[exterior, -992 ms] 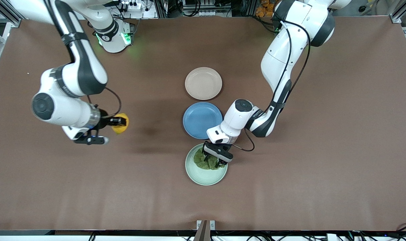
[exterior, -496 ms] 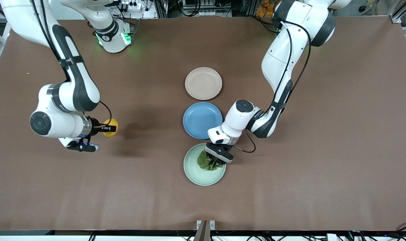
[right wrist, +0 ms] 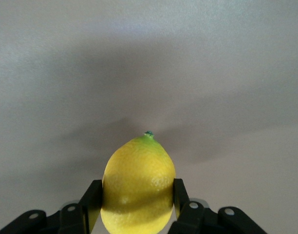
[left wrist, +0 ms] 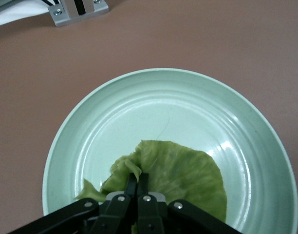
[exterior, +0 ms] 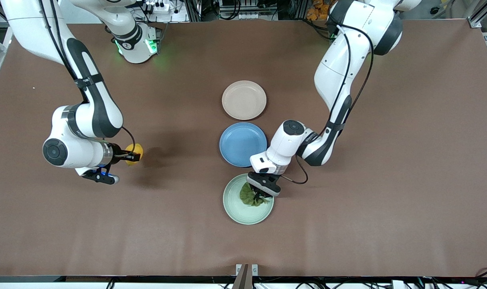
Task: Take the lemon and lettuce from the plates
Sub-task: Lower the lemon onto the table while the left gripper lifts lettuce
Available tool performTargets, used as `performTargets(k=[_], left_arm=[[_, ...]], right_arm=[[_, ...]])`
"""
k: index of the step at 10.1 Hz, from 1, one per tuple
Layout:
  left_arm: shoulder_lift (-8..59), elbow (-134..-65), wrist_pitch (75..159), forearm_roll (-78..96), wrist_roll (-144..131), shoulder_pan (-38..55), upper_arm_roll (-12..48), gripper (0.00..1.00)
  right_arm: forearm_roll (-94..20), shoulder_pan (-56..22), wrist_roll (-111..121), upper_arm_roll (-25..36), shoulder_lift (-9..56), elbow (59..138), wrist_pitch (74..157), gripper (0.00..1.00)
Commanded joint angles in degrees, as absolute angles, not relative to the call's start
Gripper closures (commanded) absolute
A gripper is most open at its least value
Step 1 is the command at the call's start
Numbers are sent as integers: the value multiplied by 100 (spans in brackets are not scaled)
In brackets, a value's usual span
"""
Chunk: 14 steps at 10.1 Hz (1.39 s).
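A: Your left gripper (exterior: pixel 261 196) is down in the mint plate (exterior: pixel 237 212), its fingers pinched together on the lettuce (exterior: pixel 248 195). From the left wrist view you see the leaf (left wrist: pixel 180 175) gathered at the fingertips, lying on the plate (left wrist: pixel 154 102).

B: And your right gripper (exterior: pixel 133 155)?

A: Clamped on the lemon (exterior: pixel 135 153), low over bare table toward the right arm's end, well apart from the plates. In the right wrist view your two fingers (right wrist: pixel 90 202) press the lemon (right wrist: pixel 138 185) from both sides, its green tip pointing away.

B: Where do your plates sit?

A: In a row at mid-table. Your beige plate (exterior: pixel 244 100) is farthest from the front camera, the blue plate (exterior: pixel 240 143) lies between, and the mint plate is nearest. You have nothing on the beige or blue one.
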<state>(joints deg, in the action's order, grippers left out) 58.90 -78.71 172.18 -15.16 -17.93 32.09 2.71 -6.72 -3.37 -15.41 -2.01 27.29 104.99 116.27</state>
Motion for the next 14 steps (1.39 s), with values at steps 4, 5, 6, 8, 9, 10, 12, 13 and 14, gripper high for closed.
performTargets(k=[4,5,6,8,9,10,12,13,14], left_arm=[[5003,-7972,15201,-1556,-2724,3401,324,100],[4783,-7972,14787,-1556,-2768,3358,395,100],[4555,-7954,14366,-1460,-2769,3305,456,100],[4054,-7937,13688,-943,-2699,3113,448,100],[3834,-7937,13389,-932,-2620,2894,474,100],[3606,-7928,13012,-819,-2376,2709,475,100],[3245,-7928,12457,-441,-1761,2261,466,100],[3113,-7928,12150,-248,-1445,2015,466,100],[3042,-7928,11825,-107,-1154,1708,466,100]], right_arm=[[-580,-168,-1714,-255,2935,10538,11575,89],[-580,-106,-1714,-255,2962,10538,11558,67],[-537,-105,-1679,-255,2988,10521,11505,45],[-501,-18,-1662,-264,2927,10381,11356,0],[-362,-61,-1635,-264,2840,10197,11147,0],[-12,-35,-1617,-290,2821,9839,10692,0],[105,-35,-1137,-290,2743,9179,10039,0],[105,17,-812,-281,2603,9028,9976,0],[192,18,-521,-264,2471,8922,9923,0]])
